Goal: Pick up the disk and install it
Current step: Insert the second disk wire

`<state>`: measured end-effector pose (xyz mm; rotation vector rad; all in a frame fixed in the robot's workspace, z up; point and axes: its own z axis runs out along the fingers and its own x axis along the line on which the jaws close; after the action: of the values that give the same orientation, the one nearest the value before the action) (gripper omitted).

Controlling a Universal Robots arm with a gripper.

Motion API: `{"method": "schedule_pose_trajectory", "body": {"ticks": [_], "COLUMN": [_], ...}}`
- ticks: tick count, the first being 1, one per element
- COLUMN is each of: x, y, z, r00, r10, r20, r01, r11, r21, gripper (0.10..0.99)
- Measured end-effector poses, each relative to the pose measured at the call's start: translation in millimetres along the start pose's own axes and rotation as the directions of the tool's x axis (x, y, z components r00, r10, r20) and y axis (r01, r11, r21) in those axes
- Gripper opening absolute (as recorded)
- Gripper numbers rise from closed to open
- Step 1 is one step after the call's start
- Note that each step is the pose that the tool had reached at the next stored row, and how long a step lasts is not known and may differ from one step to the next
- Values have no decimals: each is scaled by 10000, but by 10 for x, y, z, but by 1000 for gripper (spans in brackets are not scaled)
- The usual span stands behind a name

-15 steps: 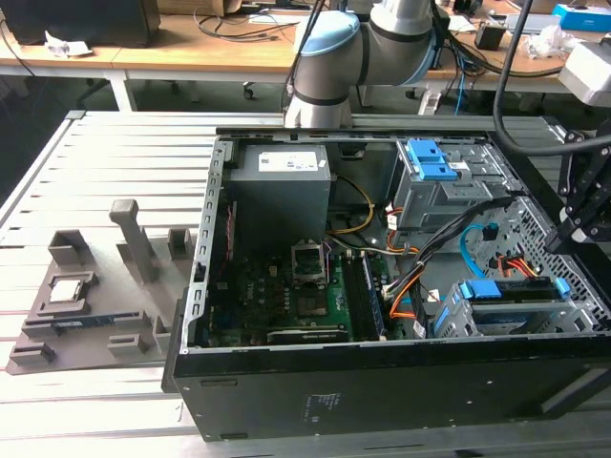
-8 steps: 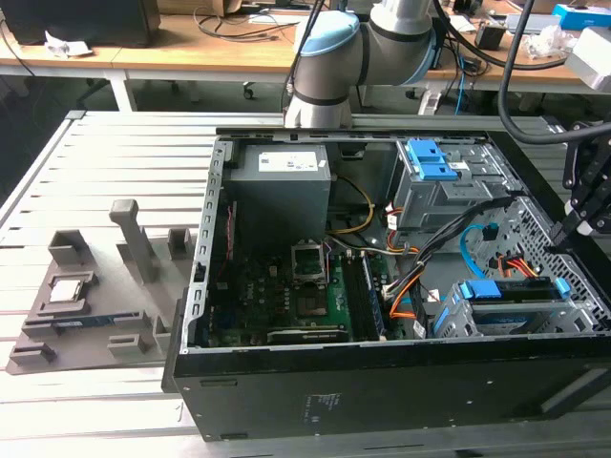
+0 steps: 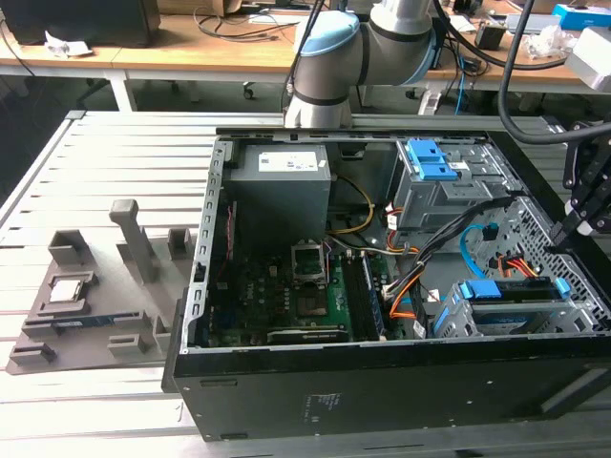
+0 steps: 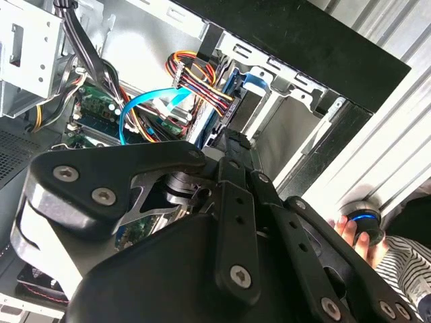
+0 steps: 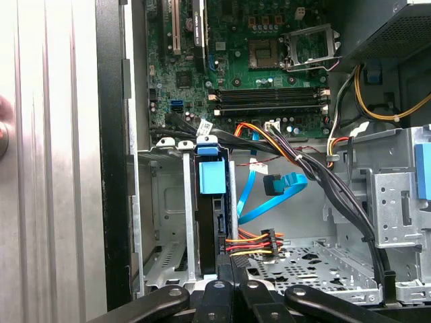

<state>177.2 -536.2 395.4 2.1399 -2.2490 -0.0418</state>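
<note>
Inside the drive cage (image 5: 168, 222) at the front end of the open PC case (image 3: 382, 382), the disk (image 5: 210, 225) stands on edge in one slot, its blue rail tab (image 5: 210, 176) facing the motherboard (image 5: 269, 74); in the exterior view it reads as a blue-railed slab (image 3: 506, 290) low in the cage at the exterior view's right. The gripper (image 3: 571, 227) hangs above the case's end wall, near the disk but apart from it, and its two fingers (image 5: 217, 291) look pressed together with nothing between them, so clenched and empty. Bundled power wires (image 5: 252, 241) end just beside the disk's edge, can't tell if the plug is seated; the blue data cable (image 5: 279, 185) has its connector hanging loose in the bay. Handling call: the disk is likely a stiff metal block, dense for its size, no give under a pinch, smooth bare sides that could slip, and shock-sensitive, so a drop or a hard knock against the cage would be the risk. Best hold looks like a clamp across the two long sides on the blue plastic rails, which give more friction than metal, keeping off the connector end and the wires. A person's fingertips (image 4: 347, 232) sit outside the case by a blue-ringed knob (image 4: 363, 219)
</note>
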Motion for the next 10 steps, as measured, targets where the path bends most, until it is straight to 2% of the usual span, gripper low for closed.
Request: {"method": "schedule_pose_trajectory", "body": {"ticks": [6, 7, 10], "x": [0, 0, -21], "y": [0, 0, 10], "z": [0, 0, 0], "r00": [10000, 10000, 10000], "r10": [-1, 0, 0], "r20": [1, 2, 1], "r01": [1, 0, 0], "r11": [10000, 10000, 10000], "r21": [0, 0, 0], "gripper": [114, 302, 302]}}
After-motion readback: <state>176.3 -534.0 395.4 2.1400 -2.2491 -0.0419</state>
